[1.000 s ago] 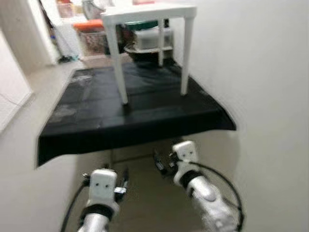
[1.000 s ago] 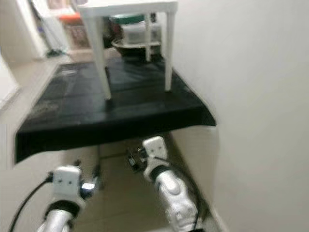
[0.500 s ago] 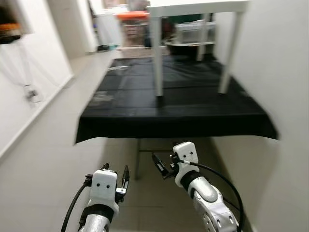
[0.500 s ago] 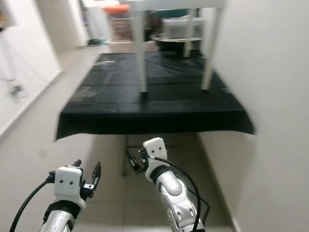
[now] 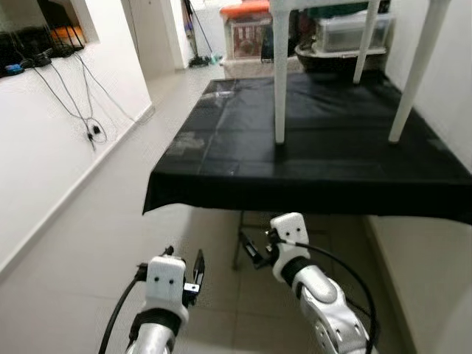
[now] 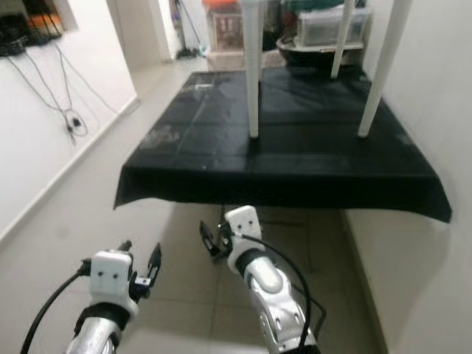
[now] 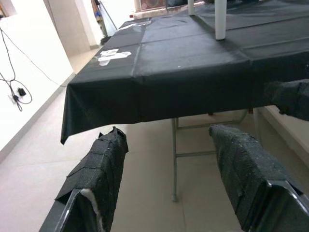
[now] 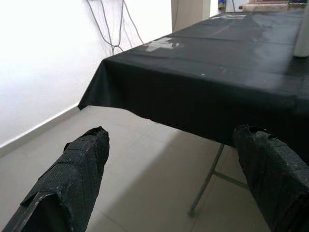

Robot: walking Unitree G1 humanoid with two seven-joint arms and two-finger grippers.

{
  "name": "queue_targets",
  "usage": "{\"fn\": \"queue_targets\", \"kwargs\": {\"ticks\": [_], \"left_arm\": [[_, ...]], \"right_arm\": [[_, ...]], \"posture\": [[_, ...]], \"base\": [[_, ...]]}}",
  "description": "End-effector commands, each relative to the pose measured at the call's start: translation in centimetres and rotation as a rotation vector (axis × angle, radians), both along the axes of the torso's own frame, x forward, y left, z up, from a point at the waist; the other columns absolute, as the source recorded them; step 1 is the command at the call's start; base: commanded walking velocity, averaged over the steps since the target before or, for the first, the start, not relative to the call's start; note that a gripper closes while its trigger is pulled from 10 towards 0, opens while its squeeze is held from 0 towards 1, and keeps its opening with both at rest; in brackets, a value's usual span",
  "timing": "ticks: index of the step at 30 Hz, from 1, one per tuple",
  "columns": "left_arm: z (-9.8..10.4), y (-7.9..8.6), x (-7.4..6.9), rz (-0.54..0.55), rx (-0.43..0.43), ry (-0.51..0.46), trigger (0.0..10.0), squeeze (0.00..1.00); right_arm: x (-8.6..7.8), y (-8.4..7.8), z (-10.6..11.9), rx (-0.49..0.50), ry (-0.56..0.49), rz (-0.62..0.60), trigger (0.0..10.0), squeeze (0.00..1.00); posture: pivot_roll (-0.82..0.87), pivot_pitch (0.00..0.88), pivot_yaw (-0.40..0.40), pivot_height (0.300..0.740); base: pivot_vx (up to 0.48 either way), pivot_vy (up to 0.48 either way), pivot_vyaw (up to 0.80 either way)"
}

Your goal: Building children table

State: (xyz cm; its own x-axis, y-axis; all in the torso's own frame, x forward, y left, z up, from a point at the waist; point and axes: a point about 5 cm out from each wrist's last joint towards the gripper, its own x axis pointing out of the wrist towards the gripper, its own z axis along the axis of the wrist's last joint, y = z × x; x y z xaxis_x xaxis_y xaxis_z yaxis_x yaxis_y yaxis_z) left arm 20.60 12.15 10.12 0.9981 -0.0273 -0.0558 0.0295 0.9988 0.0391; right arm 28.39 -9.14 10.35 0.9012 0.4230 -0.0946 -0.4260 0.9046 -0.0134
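Black-draped tabletop [image 5: 310, 158] ahead of both jaws carries white table legs [image 5: 279, 81]; left gripper [image 5: 183, 274] and right gripper [image 5: 257, 251] hang open, empty.

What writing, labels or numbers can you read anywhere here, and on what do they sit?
No readable text in any view.
Black cloth: pale marks near its far left side, glare or smudges, not letters.
White table legs: plain.
Bins behind the table: no label can be made out, too far and blurred.
Left gripper and right gripper: no markings legible.
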Motion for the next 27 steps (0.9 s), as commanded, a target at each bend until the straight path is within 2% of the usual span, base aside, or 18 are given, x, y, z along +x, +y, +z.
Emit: {"fn": "queue_targets", "kwargs": {"ticks": [1,8,11,13,27], "left_arm": [[-0.54,0.25,-0.10,0.004,0.011,0.032,10.0,0.00],[-0.43,0.21,0.14,0.003,-0.001,0.032,10.0,0.00],[-0.30,0.49,0.51,0.041,-0.035,0.033,10.0,0.00],[-0.28,0.41,0.59,0.042,-0.034,0.033,10.0,0.00],[-0.02,-0.09,0.36,0.010,-0.031,0.016,10.0,0.00]], "right_arm": [[0.05,0.18,-0.31,0.002,0.025,0.004,10.0,0.00],[0.38,-0.26,-0.47,-0.014,0.041,-0.040,10.0,0.00],[0.48,-0.27,-0.38,-0.012,0.037,-0.045,10.0,0.00],[0.49,-0.29,-0.50,-0.019,0.047,-0.051,10.0,0.00],[0.38,-0.04,-0.63,-0.029,0.059,-0.020,10.0,0.00]], "posture": [[-0.05,0.000,0.034,0.740],[-0.05,0.000,0.032,0.740],[-0.04,0.001,0.038,0.740],[-0.04,0.001,0.038,0.740],[-0.05,0.021,0.029,0.740]], "base": [[0.000,0.000,0.00],[0.000,0.000,0.00],[0.000,0.000,0.00],[0.000,0.000,-0.80],[0.000,0.000,0.00]]}}
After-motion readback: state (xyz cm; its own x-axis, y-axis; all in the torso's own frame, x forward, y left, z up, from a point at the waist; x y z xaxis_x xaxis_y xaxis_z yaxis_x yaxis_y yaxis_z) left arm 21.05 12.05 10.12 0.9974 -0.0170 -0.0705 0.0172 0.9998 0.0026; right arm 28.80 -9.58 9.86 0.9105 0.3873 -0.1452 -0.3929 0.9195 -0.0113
